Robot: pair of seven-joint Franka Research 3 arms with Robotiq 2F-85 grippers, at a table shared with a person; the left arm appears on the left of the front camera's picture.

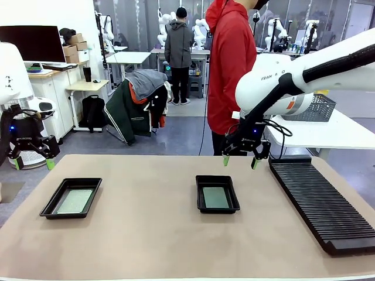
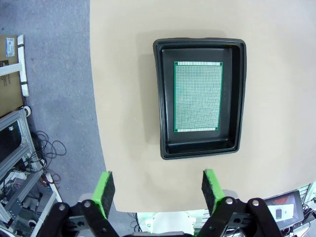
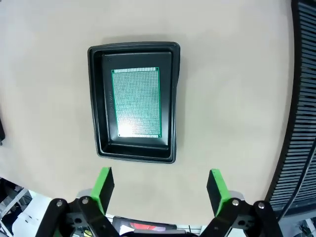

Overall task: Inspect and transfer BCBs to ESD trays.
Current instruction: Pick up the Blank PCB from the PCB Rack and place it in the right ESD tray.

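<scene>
Front view: two shallow black rectangular plastic trays are seen on the tan table, the left tray (image 1: 70,198) and the middle tray (image 1: 217,194), each holding one thin pale-green rectangular board, (image 1: 75,201) and (image 1: 215,198), lying flat on its floor. Both transfers are judged done. The left gripper (image 1: 32,163) and right gripper (image 1: 240,161) are held spread wide, empty, above the table. The long black ribbed rack (image 1: 322,199) appears empty.

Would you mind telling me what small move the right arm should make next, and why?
Probably lift the right gripper clear: it hangs open, holding nothing, just beyond the middle tray, whose board already lies flat inside.
</scene>
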